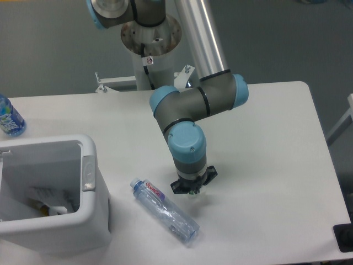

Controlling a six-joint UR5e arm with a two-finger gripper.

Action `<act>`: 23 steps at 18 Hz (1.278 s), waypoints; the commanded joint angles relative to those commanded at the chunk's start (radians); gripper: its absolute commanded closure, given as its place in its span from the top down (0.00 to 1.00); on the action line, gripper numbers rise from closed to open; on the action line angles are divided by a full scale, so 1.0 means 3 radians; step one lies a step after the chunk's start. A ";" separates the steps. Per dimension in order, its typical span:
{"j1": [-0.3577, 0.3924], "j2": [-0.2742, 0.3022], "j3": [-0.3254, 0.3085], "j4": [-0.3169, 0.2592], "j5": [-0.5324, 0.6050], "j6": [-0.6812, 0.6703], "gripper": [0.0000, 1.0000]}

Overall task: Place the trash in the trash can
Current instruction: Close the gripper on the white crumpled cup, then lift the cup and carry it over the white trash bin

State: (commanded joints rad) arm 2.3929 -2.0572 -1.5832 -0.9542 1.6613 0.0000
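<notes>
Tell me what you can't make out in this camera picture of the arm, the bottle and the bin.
- Gripper: the wrist above hides its fingers, so open or shut is unclear.
- Trash can: the left edge cuts it off; its near wall hides part of the inside, and the white paper in there is too blurred to identify.
- Blue-labelled bottle: cut off by the left edge.
- Clear bottle: label lettering only roughly readable.

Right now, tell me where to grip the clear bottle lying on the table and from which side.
Grip the clear bottle at mid-body, coming straight down from above with the fingers across its narrow width. It lies flat, running diagonally from the cap near the trash can toward the table's front edge. The gripper hovers just beside its upper half.
</notes>
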 joint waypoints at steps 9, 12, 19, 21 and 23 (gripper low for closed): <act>0.0374 0.0475 0.0823 0.0010 -0.1185 -0.0230 0.00; 0.0364 0.0639 0.0921 0.0015 -0.1528 -0.0306 0.00; -0.0055 0.0808 0.0875 0.0015 -0.1647 -0.0639 0.00; -0.0208 0.0824 0.0864 0.0021 -0.1657 -0.0639 0.00; -0.0362 0.0829 0.0864 0.0015 -0.1687 -0.0649 0.00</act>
State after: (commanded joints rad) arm 2.2843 -1.8086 -1.3238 -0.9495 1.1551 -0.1948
